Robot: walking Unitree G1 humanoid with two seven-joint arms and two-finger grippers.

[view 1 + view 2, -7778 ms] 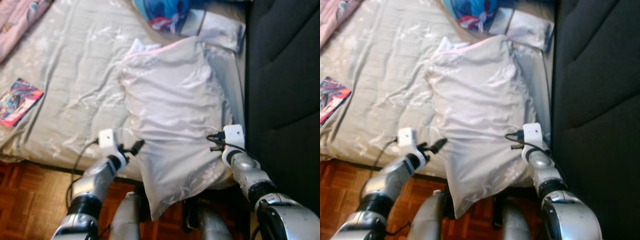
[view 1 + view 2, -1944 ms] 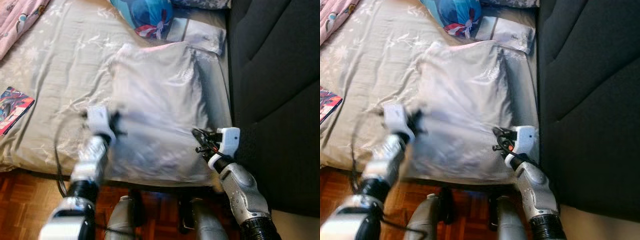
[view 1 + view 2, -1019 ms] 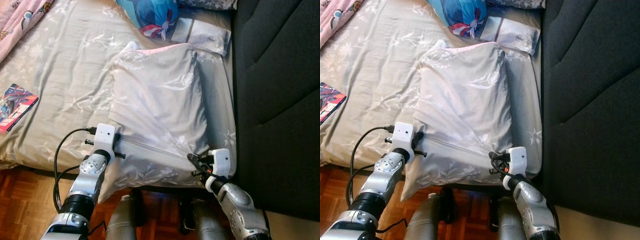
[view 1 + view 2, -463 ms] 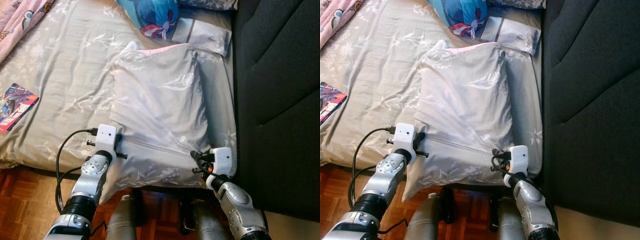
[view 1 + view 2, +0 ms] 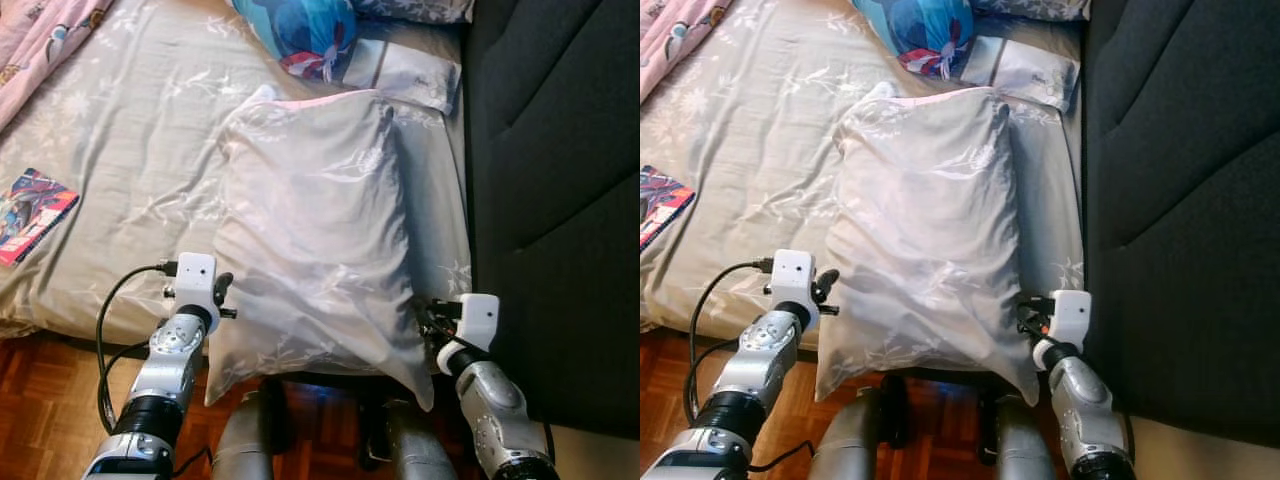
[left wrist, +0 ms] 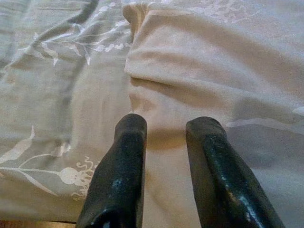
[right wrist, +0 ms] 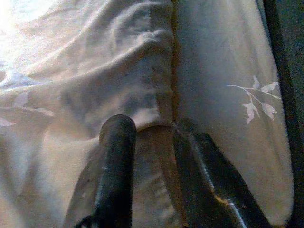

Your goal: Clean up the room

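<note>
A pale grey pillow (image 5: 320, 230) is lying lengthwise on the bed (image 5: 120, 170), its near end sagging over the mattress edge towards the wooden floor (image 5: 40, 400). The left end effector (image 6: 164, 142) is sitting at the pillow's left edge, fingers apart with a fold of fabric lying between them. The right end effector (image 7: 152, 142) is waiting at the pillow's right edge, fingers also apart astride the seam. The pillow looks light, soft and floppy, its cover smooth enough to slip, so pinching deep into both lower corners seems wisest. A comic book (image 5: 35, 200) is resting at nine o'clock, a blue cushion (image 5: 295, 30) at twelve, and a dark headboard (image 5: 560, 180) is standing at three.
</note>
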